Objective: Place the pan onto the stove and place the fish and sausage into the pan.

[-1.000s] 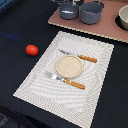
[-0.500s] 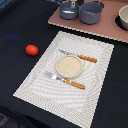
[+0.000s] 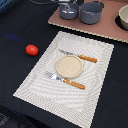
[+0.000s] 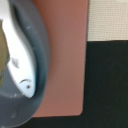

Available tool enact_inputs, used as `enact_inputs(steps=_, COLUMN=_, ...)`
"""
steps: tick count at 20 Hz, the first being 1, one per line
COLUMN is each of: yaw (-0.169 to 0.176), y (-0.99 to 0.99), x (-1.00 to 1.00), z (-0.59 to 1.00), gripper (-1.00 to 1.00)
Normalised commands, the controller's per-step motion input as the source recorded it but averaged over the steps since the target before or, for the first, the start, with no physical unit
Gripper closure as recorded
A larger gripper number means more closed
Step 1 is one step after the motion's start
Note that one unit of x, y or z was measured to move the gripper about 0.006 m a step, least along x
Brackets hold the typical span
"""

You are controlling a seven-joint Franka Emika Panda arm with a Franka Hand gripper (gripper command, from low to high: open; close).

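Tabletop: dark, near-black flat tabletop (image 3: 15, 25) carrying everything listed.
Placemat: pale woven rectangular placemat (image 3: 47, 82) at the middle, set at a slant.
Stove: flat pinkish-brown rectangular board (image 3: 100, 29) along the far edge, just beyond the placemat; its corner shows in the wrist view (image 4: 67, 60).
Pot: larger grey pot with side handles (image 3: 91, 12) standing on the stove.
Pan: small round blue-grey saucepan (image 3: 68, 10) on the stove, just beside the pot on the exterior view's left; rim seen close in the wrist view (image 4: 37, 75).
Plate: round tan plate (image 3: 69, 66) on the placemat, between two orange-handled pieces of cutlery.
Fish: white elongated toy fish (image 4: 20, 60) lying inside the pan.
Tomato: small bright red roundish piece (image 3: 32, 49) on the tabletop, apart from the placemat on the exterior view's left, well away from the pan.
Jaws: not shown in either view; cannot tell their state.
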Motion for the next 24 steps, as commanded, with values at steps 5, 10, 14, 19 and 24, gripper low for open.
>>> enact_inputs(steps=5, yaw=-0.069, y=-0.80, x=-0.17, z=0.03, gripper=-1.00)
enact_inputs(steps=10, yaw=-0.056, y=-0.80, x=-0.23, z=0.04, gripper=-1.00)
enact_inputs(steps=14, yaw=-0.050, y=-0.78, x=-0.30, z=0.01, gripper=-1.00)
enact_inputs(steps=19, yaw=-0.044, y=-0.75, x=-0.39, z=0.00, gripper=-1.00)
enact_inputs(steps=24, yaw=-0.032, y=-0.74, x=-0.44, z=0.00, gripper=-1.00)
